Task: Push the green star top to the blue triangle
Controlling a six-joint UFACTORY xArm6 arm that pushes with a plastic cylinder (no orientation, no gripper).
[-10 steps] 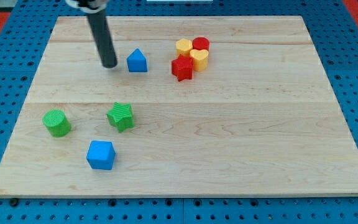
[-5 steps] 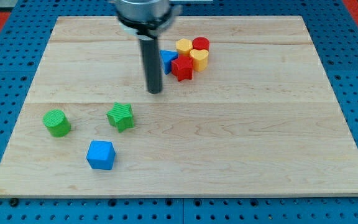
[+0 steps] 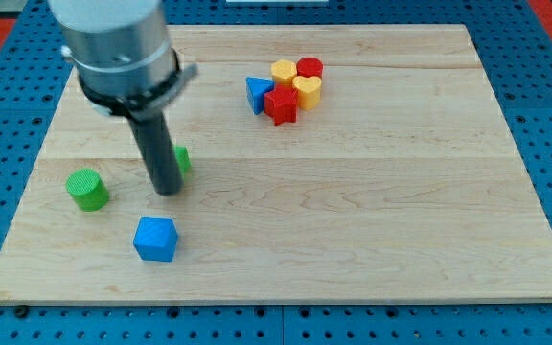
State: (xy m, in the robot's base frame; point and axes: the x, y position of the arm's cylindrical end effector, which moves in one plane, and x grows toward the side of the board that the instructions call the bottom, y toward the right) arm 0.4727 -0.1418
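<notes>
The green star lies left of the board's middle, mostly hidden behind my rod; only its right edge shows. My tip rests on the board just below and left of the star, touching or nearly touching it. The blue triangle lies at the view's top centre, pressed against the left side of the red star. The star is far below and left of the triangle.
A cluster sits beside the triangle: red star, yellow hexagon, red cylinder and yellow heart. A green cylinder is at the left. A blue cube lies below my tip. The wooden board has blue pegboard around it.
My tip pushed the blue triangle right against the red star, then swung down and left to the green star. The green star has shifted slightly up and left.
</notes>
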